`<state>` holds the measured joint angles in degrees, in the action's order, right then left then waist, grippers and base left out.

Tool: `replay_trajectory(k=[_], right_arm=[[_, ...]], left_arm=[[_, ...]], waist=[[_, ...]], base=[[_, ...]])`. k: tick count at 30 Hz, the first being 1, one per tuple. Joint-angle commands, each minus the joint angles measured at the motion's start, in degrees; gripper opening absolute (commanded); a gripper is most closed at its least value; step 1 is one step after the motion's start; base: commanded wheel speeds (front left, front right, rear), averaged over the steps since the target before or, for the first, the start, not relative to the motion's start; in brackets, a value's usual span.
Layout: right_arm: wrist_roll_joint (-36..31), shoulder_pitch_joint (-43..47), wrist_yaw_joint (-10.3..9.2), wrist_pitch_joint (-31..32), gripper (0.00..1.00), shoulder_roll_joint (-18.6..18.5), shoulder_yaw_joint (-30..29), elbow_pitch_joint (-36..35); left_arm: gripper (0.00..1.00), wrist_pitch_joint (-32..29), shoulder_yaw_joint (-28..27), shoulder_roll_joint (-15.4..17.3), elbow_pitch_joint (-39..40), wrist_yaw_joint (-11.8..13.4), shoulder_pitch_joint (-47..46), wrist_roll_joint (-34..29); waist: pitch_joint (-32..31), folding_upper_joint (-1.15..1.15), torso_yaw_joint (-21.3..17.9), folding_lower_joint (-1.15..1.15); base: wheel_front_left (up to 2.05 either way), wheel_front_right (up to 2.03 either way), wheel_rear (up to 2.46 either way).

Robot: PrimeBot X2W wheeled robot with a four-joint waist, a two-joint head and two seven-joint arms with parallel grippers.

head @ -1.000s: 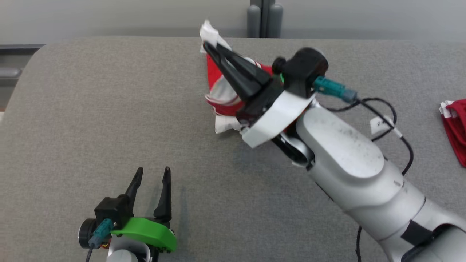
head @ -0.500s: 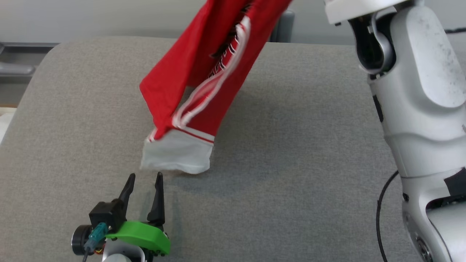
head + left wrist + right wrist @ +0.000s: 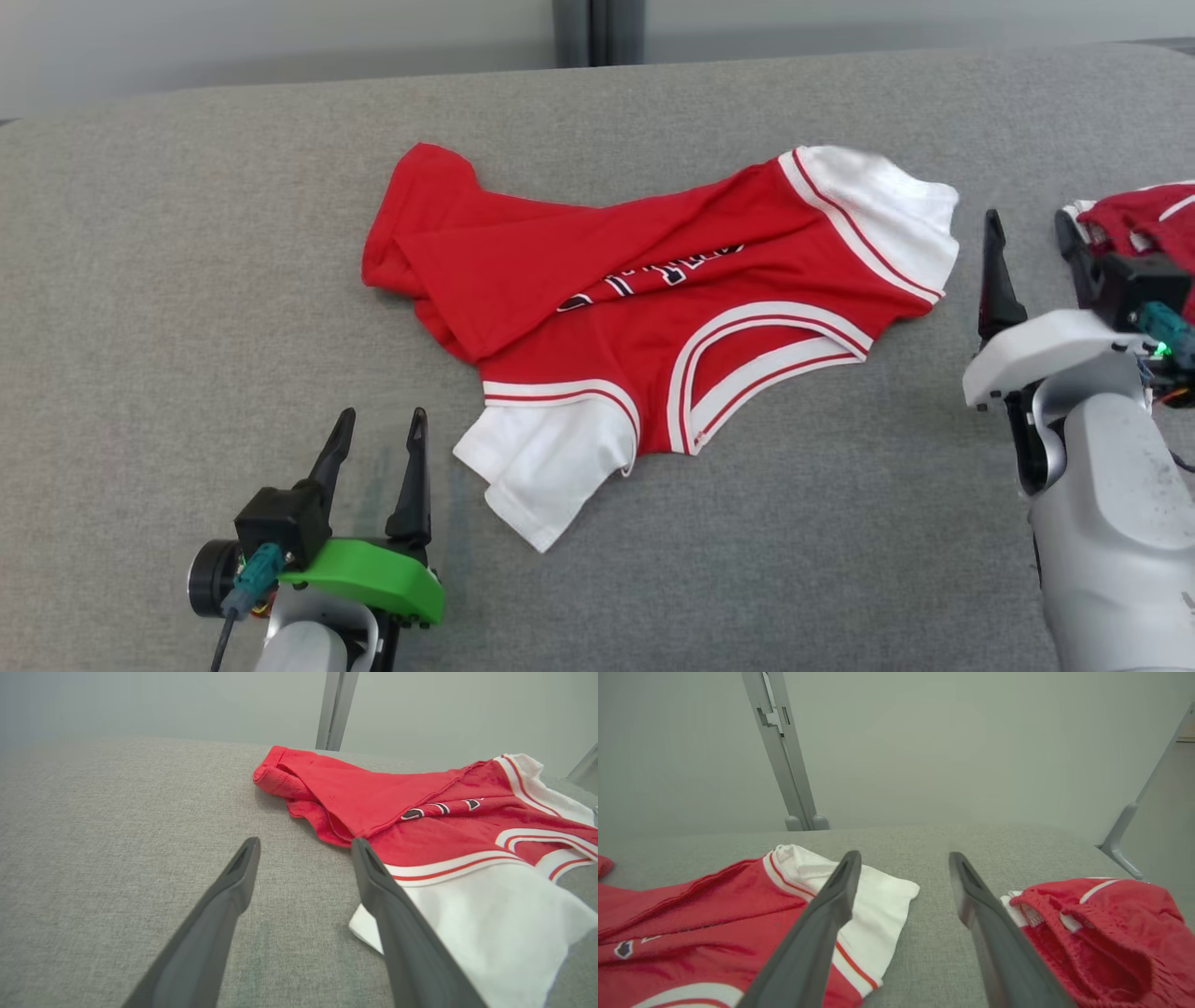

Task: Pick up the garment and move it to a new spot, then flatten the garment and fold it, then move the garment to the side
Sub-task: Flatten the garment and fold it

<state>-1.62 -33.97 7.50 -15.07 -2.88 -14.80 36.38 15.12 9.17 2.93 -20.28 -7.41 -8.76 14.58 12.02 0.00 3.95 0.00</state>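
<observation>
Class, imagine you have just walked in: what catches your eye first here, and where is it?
The red and white garment stands out first, lying rumpled across the middle of the grey table. The left gripper, on its green mount, sits open at lower left; the right gripper stands open between that garment and a bunched red garment at the right edge.

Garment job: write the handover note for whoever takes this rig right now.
Left claw: open, empty, beside the garment's near white sleeve.
Right claw: open, empty, between the far white sleeve and a second red garment at the table's right edge.
Garment: mid-table, free of both claws, creased, with part of its red body folded over itself.
Done: placing at the spot looks finished.
Left: flatten, fold, move aside.
</observation>
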Motion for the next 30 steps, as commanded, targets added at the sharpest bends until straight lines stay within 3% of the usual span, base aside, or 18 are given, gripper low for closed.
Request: replay_trajectory(k=[1,5,15,30], right_arm=[[-0.1,1.6,-0.03,-0.1,1.00,-0.1,0.0,-0.2],[1.4,4.7,-0.03,-0.1,1.00,-0.1,2.3,-1.1],[5.5,8.4,-0.03,-0.1,1.00,-0.2,23.5,0.2],[9.0,7.1,-0.03,-0.1,1.00,-0.2,44.5,2.3]], left_arm=[[1.00,0.0,-0.2,0.4,0.1,-0.1,-0.6,0.1],[1.00,0.0,0.0,0.4,0.0,-0.1,-0.4,0.0],[1.00,0.0,0.8,0.5,0.1,0.0,-0.7,0.0],[1.00,0.0,1.2,0.3,0.4,0.0,-1.2,0.9]], waist=[[0.7,0.00,-1.4,0.00],[0.5,0.00,-2.1,0.00],[1.0,0.00,-1.2,0.00],[2.7,0.00,2.7,0.00]], base=[[0.00,0.00,0.00],[0.00,0.00,0.00],[0.00,0.00,0.00],[0.00,0.00,0.00]])
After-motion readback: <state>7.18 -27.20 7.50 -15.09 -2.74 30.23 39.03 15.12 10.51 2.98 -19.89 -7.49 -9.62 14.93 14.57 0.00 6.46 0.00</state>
